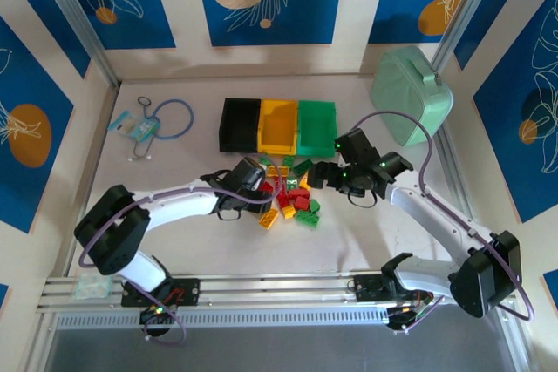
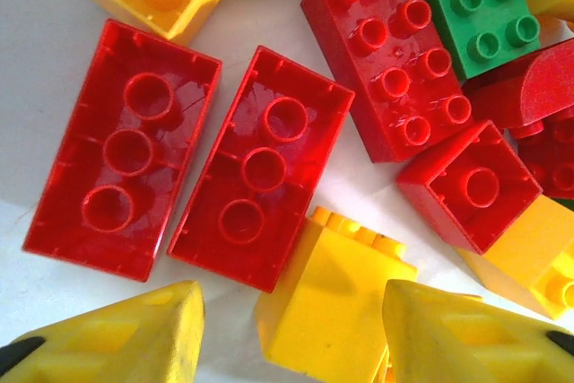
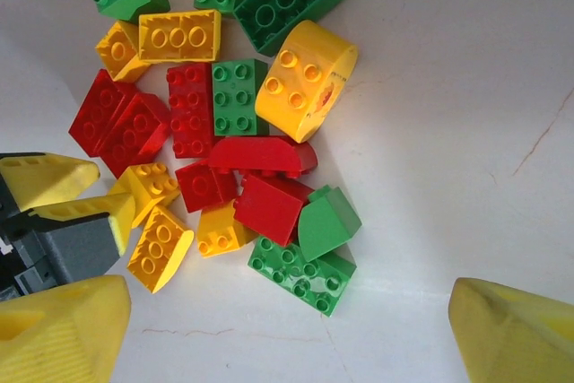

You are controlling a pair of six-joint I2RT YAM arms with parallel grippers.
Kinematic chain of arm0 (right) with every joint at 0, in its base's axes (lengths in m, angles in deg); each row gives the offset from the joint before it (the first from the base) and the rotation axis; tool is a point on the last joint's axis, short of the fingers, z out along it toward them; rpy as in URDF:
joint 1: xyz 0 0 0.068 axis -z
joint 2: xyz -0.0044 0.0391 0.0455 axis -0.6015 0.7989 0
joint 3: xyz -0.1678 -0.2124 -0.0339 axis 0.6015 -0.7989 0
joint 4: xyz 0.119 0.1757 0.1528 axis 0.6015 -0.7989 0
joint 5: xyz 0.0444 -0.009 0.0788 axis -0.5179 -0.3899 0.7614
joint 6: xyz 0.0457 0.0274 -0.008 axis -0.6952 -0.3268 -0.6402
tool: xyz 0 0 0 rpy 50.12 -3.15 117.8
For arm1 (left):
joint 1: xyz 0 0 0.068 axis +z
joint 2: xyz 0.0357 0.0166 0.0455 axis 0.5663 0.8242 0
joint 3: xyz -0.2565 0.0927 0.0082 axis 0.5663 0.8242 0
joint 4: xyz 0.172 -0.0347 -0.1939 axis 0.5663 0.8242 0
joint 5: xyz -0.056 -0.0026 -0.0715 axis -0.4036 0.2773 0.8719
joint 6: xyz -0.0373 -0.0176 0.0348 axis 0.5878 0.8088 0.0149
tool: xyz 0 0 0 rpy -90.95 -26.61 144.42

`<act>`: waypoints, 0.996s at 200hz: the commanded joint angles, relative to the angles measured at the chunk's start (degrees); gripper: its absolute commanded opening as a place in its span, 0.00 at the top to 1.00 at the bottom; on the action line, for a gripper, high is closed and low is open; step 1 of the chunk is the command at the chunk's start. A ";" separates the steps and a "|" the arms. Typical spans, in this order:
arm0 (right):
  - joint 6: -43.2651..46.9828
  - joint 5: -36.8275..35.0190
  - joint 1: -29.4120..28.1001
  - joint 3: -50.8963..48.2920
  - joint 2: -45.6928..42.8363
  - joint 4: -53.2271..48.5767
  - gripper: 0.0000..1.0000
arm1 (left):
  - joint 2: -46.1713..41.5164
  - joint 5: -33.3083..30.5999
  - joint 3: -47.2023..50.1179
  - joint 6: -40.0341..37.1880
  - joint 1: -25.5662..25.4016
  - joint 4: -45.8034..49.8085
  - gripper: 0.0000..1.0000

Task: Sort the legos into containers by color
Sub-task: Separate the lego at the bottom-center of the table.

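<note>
The legos point(image 1: 292, 198) lie in a loose red, yellow and green pile at mid-table, in front of the containers: black point(image 1: 238, 122), yellow point(image 1: 278, 124) and green point(image 1: 316, 126) bins joined in a row. My left gripper point(image 2: 294, 316) is low over the pile's left side. Its jaws straddle a yellow brick point(image 2: 336, 302); the right finger point(image 2: 466, 329) is against it and a gap shows at the left finger point(image 2: 134, 338). Two red bricks point(image 2: 260, 168) lie upside down just beyond. My right gripper point(image 3: 287, 334) hangs wide open over bare table, just short of a green brick point(image 3: 303, 274).
A mint-green rounded case point(image 1: 411, 96) stands at the back right. A blue looped tube point(image 1: 170, 118) and a small packet point(image 1: 138, 126) lie at the back left. Metal rails point(image 1: 279, 289) run along the near edge. In the right wrist view the left gripper's fingers point(image 3: 54, 181) reach in from the left.
</note>
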 commanded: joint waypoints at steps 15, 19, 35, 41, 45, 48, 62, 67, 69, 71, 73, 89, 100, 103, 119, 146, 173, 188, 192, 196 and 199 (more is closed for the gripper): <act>1.25 1.56 -0.33 0.17 1.50 2.28 0.08 | 1.58 -0.33 -2.55 -0.43 -1.55 1.39 0.46; 1.26 1.61 -0.33 0.31 1.71 2.28 0.08 | 1.79 -0.21 -2.89 -0.41 -1.64 1.64 0.46; 1.34 2.09 -0.41 0.76 2.04 2.13 0.08 | 2.42 -0.53 -4.14 -0.60 -2.25 3.15 0.45; 1.26 2.10 -0.44 0.69 1.96 2.28 0.08 | 2.67 -0.77 -4.56 -0.78 -2.42 3.57 0.45; 1.19 2.10 -0.41 0.60 1.83 2.39 0.08 | 2.81 -0.83 -4.84 -0.87 -2.51 3.76 0.45; 1.13 2.05 -0.41 0.47 1.74 2.51 0.08 | 2.92 -0.88 -5.00 -0.95 -2.56 3.88 0.45; 0.78 1.93 -0.39 -0.27 1.19 3.16 0.08 | 3.77 -1.02 -5.96 -1.46 -2.61 4.81 0.45; 0.60 1.84 -0.41 -0.58 0.96 3.46 0.08 | 4.16 -1.20 -6.24 -1.62 -2.67 5.17 0.45; 0.52 1.77 -0.42 -0.73 0.85 3.49 0.08 | 4.31 -1.29 -6.36 -1.72 -2.69 5.32 0.45; 0.48 1.75 -0.42 -0.90 0.73 3.56 0.08 | 4.45 -1.39 -6.47 -1.79 -2.69 5.50 0.45; 0.40 1.75 -0.42 -1.01 0.66 3.64 0.08 | 4.58 -1.46 -6.70 -1.78 -2.70 5.63 0.45; -0.06 1.75 -0.33 -1.92 -0.10 4.14 0.08 | 5.39 -1.95 -7.42 -2.28 -2.72 6.78 0.45; -0.08 1.75 -0.28 -2.46 -0.50 4.46 0.08 | 5.68 -2.28 -7.71 -2.52 -2.74 7.20 0.45; -0.08 1.75 -0.25 -2.62 -0.58 4.46 0.08 | 5.73 -2.37 -7.71 -2.57 -2.81 7.17 0.45; 0.03 1.75 0.00 -3.09 -0.68 4.48 0.08 | 6.01 -3.15 -7.63 -2.94 -2.77 7.48 0.45; -0.06 1.92 0.16 -3.69 -0.68 4.53 0.08 | 6.29 -3.04 -7.00 -2.98 -2.78 7.75 0.45; -0.24 1.84 0.20 -4.07 -0.68 4.64 0.08 | 6.35 -2.14 -5.88 -2.29 -2.90 6.84 0.47; -0.33 1.77 0.22 -4.04 -0.71 4.74 0.08 | 6.30 -1.72 -5.63 -2.11 -3.05 6.49 0.48; -0.31 1.75 0.26 -4.14 -0.69 4.81 0.08 | 6.26 -1.57 -5.56 -2.10 -3.05 6.38 0.49; -0.27 1.75 0.29 -4.14 -0.68 4.89 0.08 | 6.33 -1.46 -5.71 -2.02 -3.05 6.37 0.50; -0.24 1.75 0.29 -4.15 -0.68 4.90 0.08 | 6.42 -1.37 -5.69 -2.07 -3.13 6.38 0.50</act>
